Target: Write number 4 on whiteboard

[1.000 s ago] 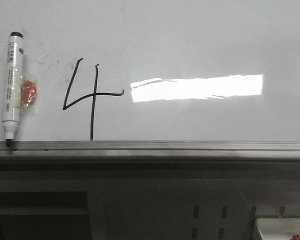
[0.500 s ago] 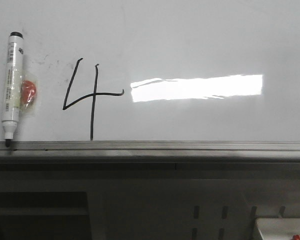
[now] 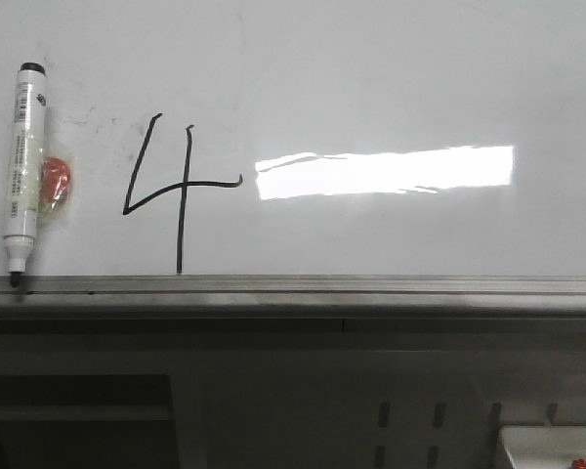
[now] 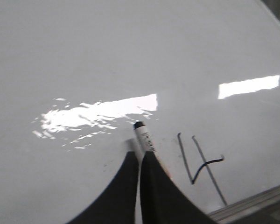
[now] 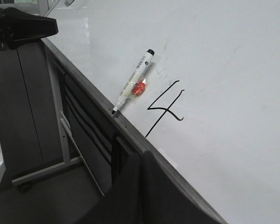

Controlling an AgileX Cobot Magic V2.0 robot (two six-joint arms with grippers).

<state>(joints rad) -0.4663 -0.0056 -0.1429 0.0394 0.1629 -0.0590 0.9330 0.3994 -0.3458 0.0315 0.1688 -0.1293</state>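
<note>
The number 4 (image 3: 181, 188) is drawn in thin black line low on the whiteboard (image 3: 391, 68), its stem reaching the grey ledge (image 3: 371, 285). It also shows in the left wrist view (image 4: 203, 165) and the right wrist view (image 5: 164, 111). A white marker (image 3: 22, 161) stands tip-down on the ledge left of the 4. Neither gripper shows in the front view. My left gripper (image 4: 140, 153) is shut and empty, off the board, with the marker (image 4: 144, 137) beyond its tips. My right gripper (image 5: 141, 154) is shut and empty, beside the ledge (image 5: 84, 84).
A small orange piece under clear tape (image 3: 55, 184) sits against the marker. A bright light reflection (image 3: 386, 171) lies right of the 4. Below the ledge are a grey slotted panel (image 3: 410, 420), a white box (image 3: 552, 447) and the board's stand (image 5: 42, 170).
</note>
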